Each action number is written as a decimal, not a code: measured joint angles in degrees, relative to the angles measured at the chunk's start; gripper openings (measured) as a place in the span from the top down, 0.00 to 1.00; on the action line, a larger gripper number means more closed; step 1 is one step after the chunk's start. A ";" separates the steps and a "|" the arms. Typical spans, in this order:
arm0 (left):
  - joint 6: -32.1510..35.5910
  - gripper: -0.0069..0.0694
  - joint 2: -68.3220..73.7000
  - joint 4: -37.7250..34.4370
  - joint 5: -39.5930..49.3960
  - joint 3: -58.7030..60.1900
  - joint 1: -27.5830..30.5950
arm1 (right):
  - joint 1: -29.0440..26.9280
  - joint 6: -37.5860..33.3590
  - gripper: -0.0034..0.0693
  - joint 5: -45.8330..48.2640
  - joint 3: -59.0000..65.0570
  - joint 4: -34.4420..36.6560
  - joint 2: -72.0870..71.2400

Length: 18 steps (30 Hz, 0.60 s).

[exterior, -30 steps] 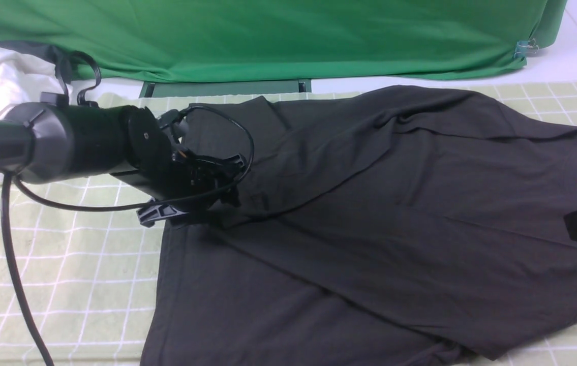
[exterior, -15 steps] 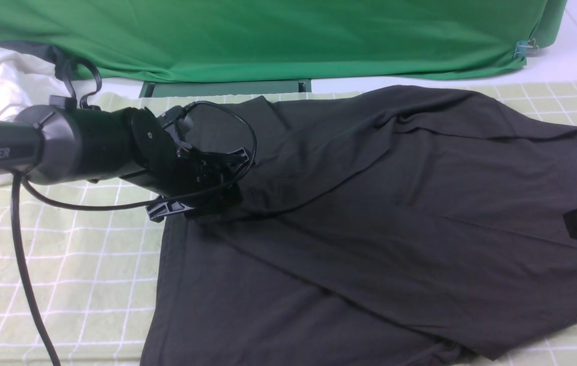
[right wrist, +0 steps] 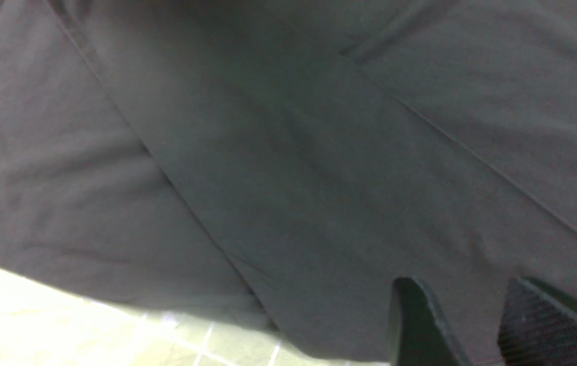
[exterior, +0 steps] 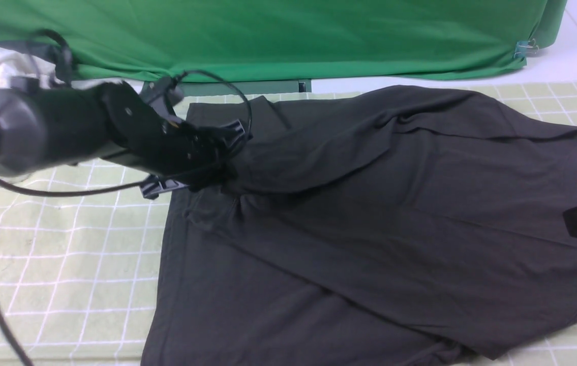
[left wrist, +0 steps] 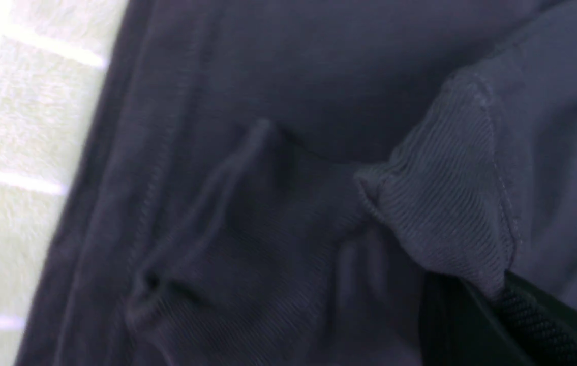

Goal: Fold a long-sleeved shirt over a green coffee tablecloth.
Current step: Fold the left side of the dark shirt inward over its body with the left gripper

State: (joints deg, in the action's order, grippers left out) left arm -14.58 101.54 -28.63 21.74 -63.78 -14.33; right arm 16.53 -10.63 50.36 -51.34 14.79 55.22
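Green coffee tablecloth (exterior: 64, 254): lying spread over the desk, carrying everything.
Long-sleeved shirt (exterior: 395, 229): lying spread on the tablecloth, collar toward the robot's right; no chest print showing.
Left arm (exterior: 39, 132): rising from where it was a moment ago, dragging the sleeve up off the shirt's body.
Sleeve cuff (left wrist: 451, 218): being pinched by the left jaws, which have just closed; the sleeve fold is probably beginning.
Right jaws: standing apart above the shirt near the collar, gripping nothing visible.
Hidden: right arm being cut off by the frame edge; left jaws blurring, black on black.

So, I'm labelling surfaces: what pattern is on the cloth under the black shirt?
A white grid of squares on the pale yellow-green tablecloth; best in front view.
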 joint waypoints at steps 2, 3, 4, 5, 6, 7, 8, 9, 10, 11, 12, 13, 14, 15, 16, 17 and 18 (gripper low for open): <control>0.11 0.87 -1.71 0.05 2.99 0.00 0.00 | 0.00 0.06 0.62 0.00 0.00 0.00 0.00; 0.36 0.87 -2.36 0.12 4.21 0.00 0.00 | 0.00 0.12 0.62 0.00 0.00 0.00 0.00; 0.51 0.87 -3.07 0.13 5.46 0.00 0.00 | 0.00 0.21 0.62 0.00 0.00 0.00 0.00; 0.78 0.87 -4.46 0.27 7.30 0.00 0.00 | 0.00 0.35 0.62 0.00 0.00 0.00 0.00; 0.78 0.87 -4.67 0.34 7.54 0.00 0.00 | 0.00 0.48 0.62 0.00 0.00 0.00 0.00; 1.04 0.87 -6.00 0.83 8.92 0.00 0.00 | 0.00 0.75 0.62 0.00 0.00 0.00 0.00; 1.10 0.87 -7.32 1.46 10.24 0.00 0.00 | 0.00 0.92 0.62 0.07 0.00 0.00 0.00; 1.10 0.87 -8.47 2.32 11.50 0.05 0.00 | 0.00 0.91 0.62 0.12 0.00 0.00 0.00; 0.82 0.87 -9.61 3.11 12.03 0.25 0.00 | 0.00 1.04 0.62 0.16 0.00 0.00 0.00; 0.05 0.87 -10.97 4.54 13.08 0.83 0.00 | 0.00 1.12 0.62 0.16 0.00 0.00 0.00; -0.76 0.87 -11.96 6.07 13.80 1.80 0.00 | 0.00 1.12 0.62 0.16 0.00 0.00 0.00; -1.50 0.87 -12.65 6.95 14.12 2.62 0.00 | 0.00 1.12 0.62 0.16 0.00 0.00 0.00; -1.86 0.87 -13.21 7.76 14.41 3.58 0.00 | 0.00 1.12 0.62 0.16 0.00 0.00 0.00; -2.32 0.87 -13.61 8.38 14.72 4.64 0.00 | 0.00 1.12 0.62 0.16 0.00 0.00 0.00; -2.68 0.87 -13.76 8.71 14.72 5.18 0.00 | 0.00 1.12 0.62 0.16 0.00 0.00 0.00; -3.09 0.87 -13.99 9.21 14.70 6.99 0.00 | 0.00 1.12 0.62 0.16 0.00 0.00 0.00; -3.38 0.87 -13.98 9.34 14.15 9.04 0.00 | 0.00 1.12 0.62 0.16 0.00 0.00 0.00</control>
State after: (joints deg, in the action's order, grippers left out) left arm -17.96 87.57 -19.29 35.89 -54.74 -14.33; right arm 16.53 -9.52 50.53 -51.34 14.79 55.22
